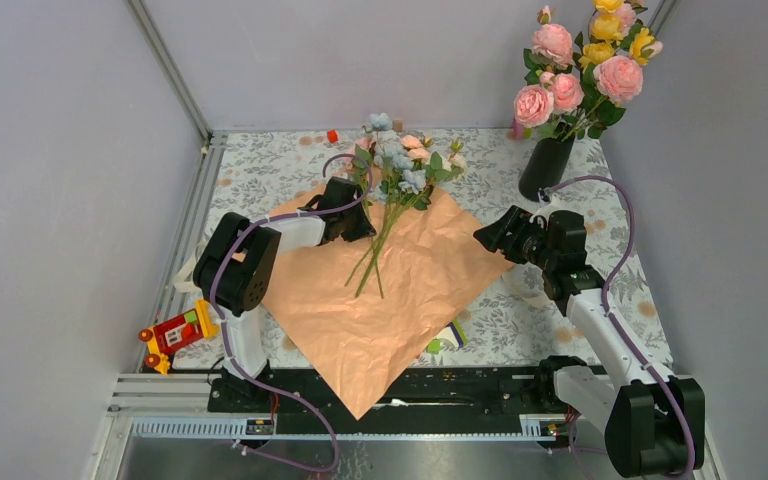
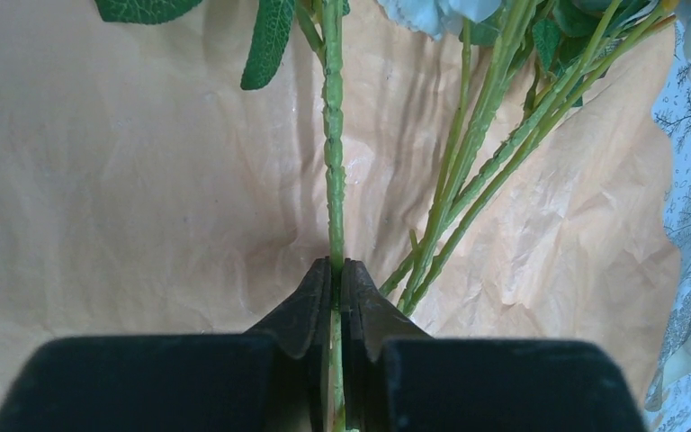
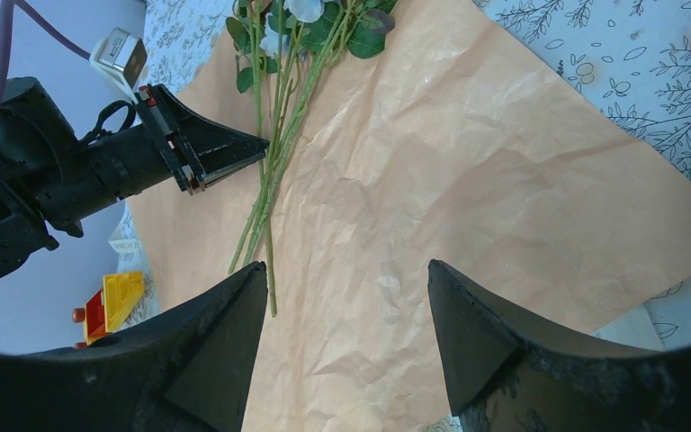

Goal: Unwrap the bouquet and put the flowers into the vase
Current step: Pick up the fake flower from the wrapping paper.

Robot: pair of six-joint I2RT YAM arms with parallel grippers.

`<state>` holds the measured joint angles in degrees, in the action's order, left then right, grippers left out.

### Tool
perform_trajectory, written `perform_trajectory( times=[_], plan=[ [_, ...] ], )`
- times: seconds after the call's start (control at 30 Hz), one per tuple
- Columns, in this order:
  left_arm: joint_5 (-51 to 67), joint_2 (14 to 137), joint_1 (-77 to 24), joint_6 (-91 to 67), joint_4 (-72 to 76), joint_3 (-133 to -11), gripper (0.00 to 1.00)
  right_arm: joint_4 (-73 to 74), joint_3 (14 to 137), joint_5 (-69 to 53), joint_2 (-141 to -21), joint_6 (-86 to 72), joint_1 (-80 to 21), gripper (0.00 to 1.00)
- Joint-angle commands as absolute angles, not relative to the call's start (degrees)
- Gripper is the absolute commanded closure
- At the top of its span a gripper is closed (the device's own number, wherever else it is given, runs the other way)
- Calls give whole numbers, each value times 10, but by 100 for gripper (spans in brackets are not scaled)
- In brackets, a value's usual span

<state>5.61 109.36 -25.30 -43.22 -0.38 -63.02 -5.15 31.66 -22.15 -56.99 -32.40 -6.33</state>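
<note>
1. Now, widest of all, the table (image 1: 260, 170) in its leaf-print cloth.
2. Paper (image 1: 400, 300) next: the peach sheet lies open and flat, set like a diamond, its near corner reaching over the black rail at the front (creased all over, wrapped round nothing).
3. Flowers (image 1: 400, 160) lie loose on the paper's far half. Their blue and pink end spills past the far corner onto the cloth, and the green stems (image 1: 372, 260) fan back toward the middle.
4. Left gripper (image 2: 337, 265) is in at those stems from the left, jaws pressed together on one stem (image 2: 334, 135). The others run just beside it on the right, outside the pinch.
5. Right gripper (image 3: 346, 270) hangs by the paper's right corner, fingers spread wide, nothing between them.
6. Vase (image 1: 545, 168), black, stands upright at the far right, well apart from the flowers, with big pink roses (image 1: 560, 75) in it.
7. Toy (image 1: 175, 333), red and yellow, sits at the table's left edge.
</note>
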Motion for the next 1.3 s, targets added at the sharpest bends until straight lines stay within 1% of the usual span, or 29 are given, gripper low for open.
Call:
perform_trajectory(
  times=[0.0,0.3,0.6,0.97,1.13,1.27],
  plan=[
    [28,1076,-255,-427,5,-641,100,-53,340,-230,-560,-318,-68,28],
    [-10,1022,-258,-405,14,-611,100,-48,339,-228,-553,-319,-68,28],
    [-52,986,-272,-347,1,-605,100,-45,336,-226,-548,-318,-68,28],
    [-149,934,-292,-256,-68,-600,100,-47,335,-224,-552,-319,-68,28],
    [-188,907,-293,-242,-80,-586,100,-47,337,-224,-552,-318,-68,28],
    [-192,870,-293,-255,-75,-566,100,-47,339,-227,-550,-317,-68,27]
  ],
)
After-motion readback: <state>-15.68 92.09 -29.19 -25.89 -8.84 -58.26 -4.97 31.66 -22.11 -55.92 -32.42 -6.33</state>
